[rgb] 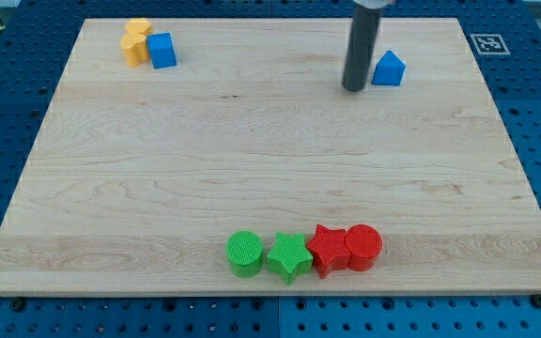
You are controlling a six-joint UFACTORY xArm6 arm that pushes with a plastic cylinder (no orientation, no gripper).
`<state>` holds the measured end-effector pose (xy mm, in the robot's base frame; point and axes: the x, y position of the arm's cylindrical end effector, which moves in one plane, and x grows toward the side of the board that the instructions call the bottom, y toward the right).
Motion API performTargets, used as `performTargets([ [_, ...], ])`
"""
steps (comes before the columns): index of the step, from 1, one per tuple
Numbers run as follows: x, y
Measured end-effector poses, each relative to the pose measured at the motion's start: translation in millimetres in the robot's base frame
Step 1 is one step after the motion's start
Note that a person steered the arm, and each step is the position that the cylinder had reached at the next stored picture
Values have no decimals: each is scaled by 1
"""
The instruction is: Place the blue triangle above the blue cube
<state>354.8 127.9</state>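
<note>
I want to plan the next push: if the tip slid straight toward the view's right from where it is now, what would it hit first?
My tip would meet the blue triangle first; it sits just to the view's right, though slightly higher in view, so the contact could be glancing.

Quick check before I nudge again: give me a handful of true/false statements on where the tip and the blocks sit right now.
1. My tip is just to the view's left of the blue triangle. True.
2. The blue cube sits at the view's bottom edge. False: it is near the view's top left, right beside the yellow block.
3. The blue triangle is already above the blue cube. False: it lies far off to the view's right, at about the same level.
4. The green cylinder, green star, red star and red cylinder form a row near the view's bottom. True.
5. The red cylinder is the row's leftmost block. False: it is the rightmost.
</note>
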Motion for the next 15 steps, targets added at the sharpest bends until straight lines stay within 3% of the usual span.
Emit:
performTargets([
  [1,34,65],
  [2,28,108],
  [3,1,78],
  [5,-37,-71],
  [6,-12,-43],
  [7,14,34],
  [8,-7,91],
  [9,-45,88],
  [11,-77,-90],
  [12,-83,-134],
  [13,-82,-105],
  [14,-63,-55],
  [15,-25,-45],
])
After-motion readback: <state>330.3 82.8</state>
